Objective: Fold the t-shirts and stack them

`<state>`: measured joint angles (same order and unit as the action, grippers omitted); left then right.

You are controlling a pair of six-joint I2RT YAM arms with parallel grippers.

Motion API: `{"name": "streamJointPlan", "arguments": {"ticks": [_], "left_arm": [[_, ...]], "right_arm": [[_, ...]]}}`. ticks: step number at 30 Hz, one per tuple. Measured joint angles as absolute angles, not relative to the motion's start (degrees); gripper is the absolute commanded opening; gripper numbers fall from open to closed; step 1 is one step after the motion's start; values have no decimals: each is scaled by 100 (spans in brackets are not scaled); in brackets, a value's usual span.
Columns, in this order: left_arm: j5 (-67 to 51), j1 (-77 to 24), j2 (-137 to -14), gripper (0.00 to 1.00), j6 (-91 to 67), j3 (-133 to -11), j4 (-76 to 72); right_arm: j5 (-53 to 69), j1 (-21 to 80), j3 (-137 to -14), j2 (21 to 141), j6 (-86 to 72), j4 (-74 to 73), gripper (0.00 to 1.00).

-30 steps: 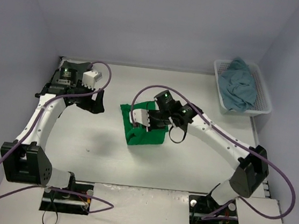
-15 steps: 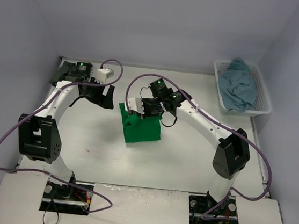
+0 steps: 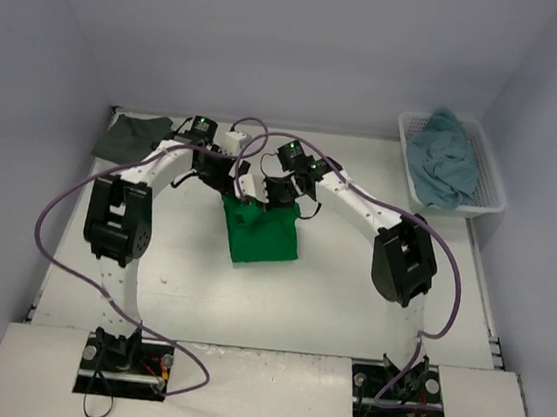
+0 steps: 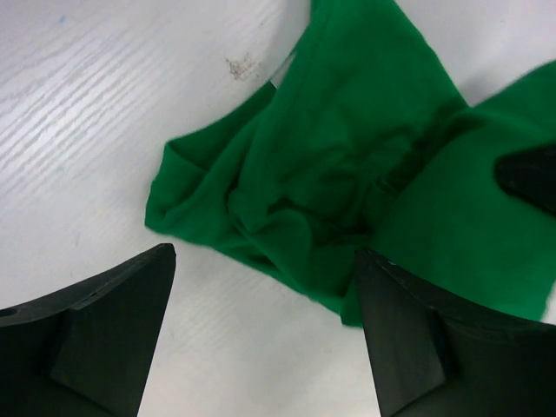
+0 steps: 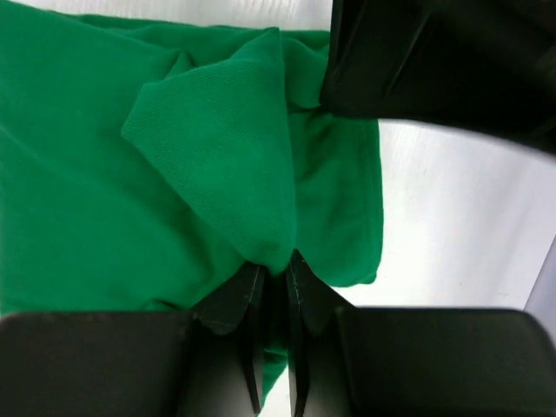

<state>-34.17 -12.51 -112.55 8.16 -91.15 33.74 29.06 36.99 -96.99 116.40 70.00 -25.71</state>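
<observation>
Pinching a bunched fold of the green shirt [image 3: 260,235] with the right end effector [image 5: 275,263], clenched almost fully on the cloth and drawing it up into a tented ridge, as seen in the right wrist view. Holding the left end effector [image 4: 265,254] over the far left corner of that shirt, released and spread wide, gripping nothing, with its two dark fingers [image 4: 113,330] straddling a crumpled sleeve and a rumpled hem in the left wrist view. Reaching in with both arms from opposite sides and meeting close together above the shirt's far edge. Catching a dark tip of the right end effector at the right border of the left wrist view, over the green cloth; not telling whether touching or just above. Finding the green shirt lying near the middle of the counter [image 3: 349,297], partly folded into a rough square, with the near part lying flat and the far edge gathered and wrinkled. Noting the grey shirt [image 3: 131,136] lying flat at the far left corner of the counter, well apart from the green one. Noting the teal shirt [image 3: 445,157] heaped in the white lattice basket [image 3: 407,148] at the far right edge, rising above the rim.
</observation>
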Motion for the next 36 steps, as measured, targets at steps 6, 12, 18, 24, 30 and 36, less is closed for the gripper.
{"name": "streamJointPlan", "arguments": {"ticks": [6, 12, 18, 24, 30, 36], "left_arm": [[-3146, -1446, -12025, 66, 786, -9513, 3203], [-3037, -1518, -12359, 53, 698, -9955, 3197], [-3050, -1575, -12376, 51, 690, -10084, 3168], [-3179, -1695, -12381, 51, 692, -10082, 3175], [-3317, -1730, -12390, 50, 659, -10082, 3175], [-3363, -1673, -12414, 50, 617, -10082, 3175]], "right_arm": [[3028, 3577, -9808, 11771, 7061, -2571, 0], [3098, 3489, -9909, 11861, 7057, -2576, 0], [3192, 3481, -10197, 11992, 7008, -2598, 0], [3282, 3481, -10536, 12333, 6884, -2574, 0], [3336, 3481, -10822, 12779, 6818, -2550, 1], [3374, 3481, -11150, 13078, 6674, -2512, 29]]}}
